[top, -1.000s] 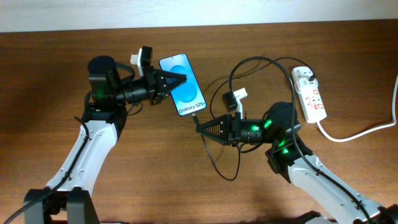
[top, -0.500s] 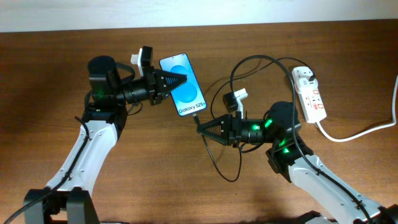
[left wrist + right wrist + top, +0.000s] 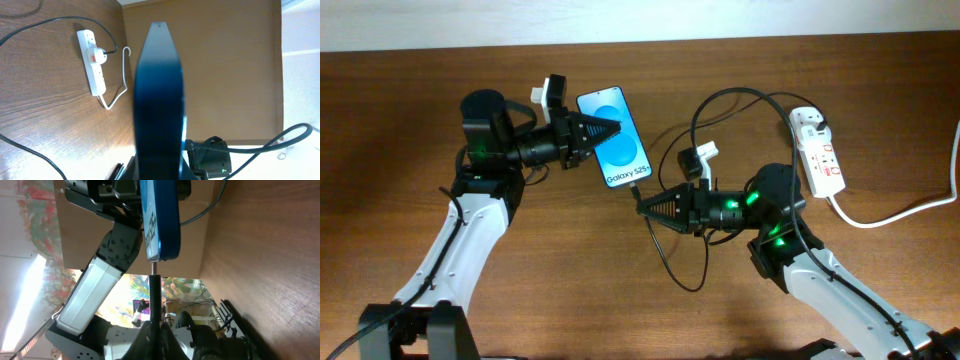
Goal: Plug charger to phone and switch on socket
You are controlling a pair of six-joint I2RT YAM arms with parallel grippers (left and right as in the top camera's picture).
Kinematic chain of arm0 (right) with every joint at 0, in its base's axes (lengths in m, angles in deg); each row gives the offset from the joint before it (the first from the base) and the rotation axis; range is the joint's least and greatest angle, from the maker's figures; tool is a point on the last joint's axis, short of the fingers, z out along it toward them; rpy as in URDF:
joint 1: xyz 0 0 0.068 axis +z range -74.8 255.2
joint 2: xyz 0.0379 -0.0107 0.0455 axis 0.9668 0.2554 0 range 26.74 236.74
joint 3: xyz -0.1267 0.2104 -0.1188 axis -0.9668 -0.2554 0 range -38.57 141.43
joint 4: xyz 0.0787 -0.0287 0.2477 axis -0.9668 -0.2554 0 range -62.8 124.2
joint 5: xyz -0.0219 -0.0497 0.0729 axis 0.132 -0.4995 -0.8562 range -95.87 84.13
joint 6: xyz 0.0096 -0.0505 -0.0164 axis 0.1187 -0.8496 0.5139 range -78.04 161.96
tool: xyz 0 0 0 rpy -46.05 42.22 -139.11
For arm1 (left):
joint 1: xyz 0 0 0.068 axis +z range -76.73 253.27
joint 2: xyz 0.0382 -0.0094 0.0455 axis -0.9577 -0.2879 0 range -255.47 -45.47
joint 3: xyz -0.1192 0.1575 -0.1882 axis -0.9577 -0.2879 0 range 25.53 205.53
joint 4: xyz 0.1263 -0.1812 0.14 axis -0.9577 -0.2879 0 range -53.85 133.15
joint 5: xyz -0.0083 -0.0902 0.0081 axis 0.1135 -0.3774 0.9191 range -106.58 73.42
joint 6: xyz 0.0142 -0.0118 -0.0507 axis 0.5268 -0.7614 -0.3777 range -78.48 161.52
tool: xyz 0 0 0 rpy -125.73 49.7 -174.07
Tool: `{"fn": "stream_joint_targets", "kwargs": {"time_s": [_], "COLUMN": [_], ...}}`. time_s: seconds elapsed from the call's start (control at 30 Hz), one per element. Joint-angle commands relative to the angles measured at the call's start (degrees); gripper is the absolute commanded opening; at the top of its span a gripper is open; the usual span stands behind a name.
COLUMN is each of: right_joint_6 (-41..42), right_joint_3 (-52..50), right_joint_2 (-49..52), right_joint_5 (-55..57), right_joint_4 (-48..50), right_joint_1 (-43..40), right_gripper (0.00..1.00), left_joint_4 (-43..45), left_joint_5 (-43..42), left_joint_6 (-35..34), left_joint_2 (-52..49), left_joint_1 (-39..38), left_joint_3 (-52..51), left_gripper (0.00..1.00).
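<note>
Blue-screened phone (image 3: pixel 625 155), clamped in the left gripper (image 3: pixel 609 130) near the tabletop's (image 3: pixel 420 120) far edge, meets the charger plug (image 3: pixel 154 282) pinched by the right gripper (image 3: pixel 642 203): insertion looks underway, needing a straight push; the far-right-corner socket (image 3: pixel 819 150) comes next.

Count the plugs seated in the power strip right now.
1. A white adapter sits in the outlet at the end of the power strip away from its white cord, with the black cable leading off it. The other outlets look empty, though they are small here.
</note>
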Motion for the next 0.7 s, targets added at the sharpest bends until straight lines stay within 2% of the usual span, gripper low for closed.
{"fn": "stream_joint_targets", "kwargs": {"time_s": [0.0, 0.2, 0.37, 0.47, 0.67], "right_joint_6": [0.68, 0.48, 0.48, 0.5, 0.72], "right_joint_3": [0.68, 0.68, 0.68, 0.68, 0.68], "right_joint_2": [0.2, 0.42, 4.87, 4.83, 2.4], "right_joint_5": [-1.79, 0.72, 0.48, -2.1, -5.18], "right_joint_4": [0.15, 0.13, 0.2, 7.76, 8.28], "right_joint_1": [-0.15, -0.15, -0.15, -0.15, -0.15], "right_gripper": [0.04, 0.04, 0.04, 0.04, 0.04], "left_joint_4": [0.55, 0.52, 0.52, 0.55, 1.44], "left_joint_5": [-1.49, -1.73, -1.73, -1.66, -1.51], "left_joint_6": [-0.31, -0.31, -0.31, -0.31, -0.33], "left_joint_2": [0.5, 0.5, 0.5, 0.5, 0.5], "left_joint_1": [0.2, 0.2, 0.2, 0.22, 1.07], "left_joint_3": [1.07, 1.07, 1.07, 1.07, 1.07], "left_gripper": [0.0, 0.0, 0.0, 0.0, 0.0]}}
